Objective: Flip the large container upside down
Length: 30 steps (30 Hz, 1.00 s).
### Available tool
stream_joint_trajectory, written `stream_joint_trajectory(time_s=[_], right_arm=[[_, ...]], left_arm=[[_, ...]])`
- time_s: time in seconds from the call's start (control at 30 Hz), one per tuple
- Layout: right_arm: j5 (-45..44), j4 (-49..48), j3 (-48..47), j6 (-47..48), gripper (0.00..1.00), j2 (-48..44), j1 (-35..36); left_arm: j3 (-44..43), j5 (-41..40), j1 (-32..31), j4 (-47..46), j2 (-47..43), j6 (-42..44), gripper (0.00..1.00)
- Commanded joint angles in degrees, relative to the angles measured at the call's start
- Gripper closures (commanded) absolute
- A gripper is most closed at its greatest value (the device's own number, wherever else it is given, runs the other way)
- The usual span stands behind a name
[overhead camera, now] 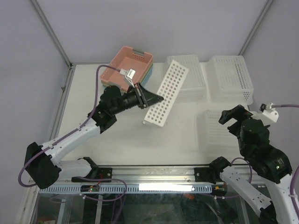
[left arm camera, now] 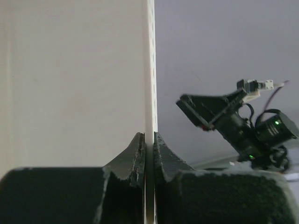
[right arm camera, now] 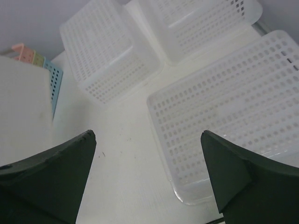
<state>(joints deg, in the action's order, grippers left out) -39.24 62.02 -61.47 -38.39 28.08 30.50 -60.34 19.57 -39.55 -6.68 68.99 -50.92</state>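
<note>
The white desk (overhead camera: 121, 140) carries everything here. Near its middle the container (overhead camera: 166, 93) is held up in the air, tipped steeply, its perforated wall facing us and its upper rim leaning toward the far edge. Three more white baskets (overhead camera: 231, 77) sit along the far and right sides, and a stack of pink, blue and green trays (overhead camera: 131, 63) is at the far edge, left of centre.

The left pincer (overhead camera: 156, 99) is clamped right down on the container's thin rim, the wall pinched between its jaws in the wrist view. The right pincer (overhead camera: 233, 116) hangs spread wide over the near-right basket, holding nothing.

I'd say we're mid-flip. To finish cleanly, the wrist should roll on past vertical, with the bottom edge kept clear of the desk. Lower it, don't drop it, and watch the basket just beyond.

No brand, label or writing that I can read anywhere.
</note>
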Motion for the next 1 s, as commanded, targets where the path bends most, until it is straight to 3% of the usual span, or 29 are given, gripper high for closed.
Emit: stream_joint_trajectory(time_s=[0.0, 0.27, 0.43, 0.57, 0.97], right_arm=[[-8.55, -0.60, -3.38, 1.83, 0.01, -2.46, -0.18], [-6.19, 0.39, -3.16, 0.48, 0.01, -2.02, -0.18], [-5.00, 0.22, -2.26, -0.52, 0.01, -2.02, -0.13], [-4.37, 0.05, -1.90, -0.81, 0.01, -2.18, -0.18], [-3.58, -0.26, -0.69, -1.20, 0.01, -2.33, -0.17]], left_arm=[[11.86, -1.31, -4.03, -32.88, -5.96, -19.02, 1.00], [23.72, -1.31, -6.28, -66.24, 5.57, -39.91, 1.00], [27.81, -5.42, -8.49, -81.25, 14.93, -47.23, 1.00], [27.30, -5.54, -9.38, -86.79, 20.20, -49.79, 1.00], [34.91, -14.80, -11.87, -91.15, 27.80, -52.06, 1.00]])
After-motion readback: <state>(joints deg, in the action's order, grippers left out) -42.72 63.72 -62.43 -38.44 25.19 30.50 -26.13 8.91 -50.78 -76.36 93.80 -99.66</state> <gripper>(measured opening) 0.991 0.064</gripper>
